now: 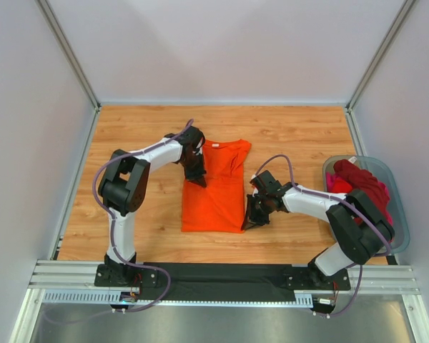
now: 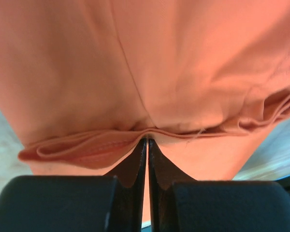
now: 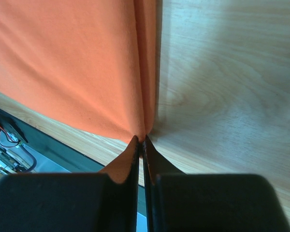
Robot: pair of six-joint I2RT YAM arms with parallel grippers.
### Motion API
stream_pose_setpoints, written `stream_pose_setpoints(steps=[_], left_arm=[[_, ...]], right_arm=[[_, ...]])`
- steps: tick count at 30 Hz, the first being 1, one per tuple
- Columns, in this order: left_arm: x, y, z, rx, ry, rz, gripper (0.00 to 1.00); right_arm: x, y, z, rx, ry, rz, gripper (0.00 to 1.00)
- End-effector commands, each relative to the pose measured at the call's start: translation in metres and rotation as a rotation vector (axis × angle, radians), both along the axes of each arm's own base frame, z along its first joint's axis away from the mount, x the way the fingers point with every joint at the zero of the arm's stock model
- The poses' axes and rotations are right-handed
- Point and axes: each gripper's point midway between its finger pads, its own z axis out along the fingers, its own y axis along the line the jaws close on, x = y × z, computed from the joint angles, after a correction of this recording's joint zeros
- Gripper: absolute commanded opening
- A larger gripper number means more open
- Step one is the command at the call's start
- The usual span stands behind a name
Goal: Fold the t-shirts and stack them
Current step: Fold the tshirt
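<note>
Wood-grain desk [image 1: 129,136], as I view it from above. An orange t-shirt [image 1: 214,189] lies at its centre, collar toward the far edge. A grey-blue tub [image 1: 402,218] sits at the right edge, toward my near side.

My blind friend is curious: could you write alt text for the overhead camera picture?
An orange t-shirt lies on a wooden table, pinched by the robot's left hand at the fold across its middle and its right hand at the lower right corner. Red and pink shirts fill a tub at the right.
</note>
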Motion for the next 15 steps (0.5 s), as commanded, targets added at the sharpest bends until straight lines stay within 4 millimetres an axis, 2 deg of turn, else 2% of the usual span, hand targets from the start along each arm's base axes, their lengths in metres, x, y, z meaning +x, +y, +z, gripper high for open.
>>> stream_pose_setpoints(steps=[1, 5, 6, 8, 9, 10, 11, 14, 15], left_arm=[[0.023, 0.009, 0.007, -0.001, -0.045, 0.0, 0.09], [0.028, 0.009, 0.03, -0.049, -0.091, -0.011, 0.11], [0.028, 0.007, 0.043, -0.067, -0.113, -0.015, 0.12], [0.024, 0.002, 0.056, -0.116, -0.11, -0.031, 0.16], [0.018, -0.002, 0.065, -0.152, -0.103, -0.046, 0.22], [0.015, -0.001, 0.068, -0.152, -0.103, -0.046, 0.22], [0.009, -0.003, 0.073, -0.175, -0.09, -0.054, 0.27], [-0.016, 0.01, 0.076, -0.154, -0.057, -0.053, 0.34], [-0.031, 0.018, 0.077, -0.137, -0.043, -0.057, 0.36]], right_arm=[[0.004, 0.001, 0.003, -0.003, -0.033, -0.011, 0.04], [0.002, 0.0, 0.004, -0.001, -0.028, -0.015, 0.04], [0.002, 0.0, 0.005, 0.002, -0.03, -0.015, 0.04], [0.001, 0.0, 0.005, 0.004, -0.028, -0.012, 0.04], [0.001, 0.001, 0.006, 0.007, -0.032, -0.011, 0.04], [0.001, 0.001, 0.006, 0.006, -0.03, -0.012, 0.04], [0.001, 0.0, 0.005, 0.006, -0.027, -0.011, 0.04], [0.0, 0.002, 0.007, 0.015, -0.026, -0.008, 0.03], [0.0, 0.002, 0.007, 0.016, -0.027, -0.008, 0.03]])
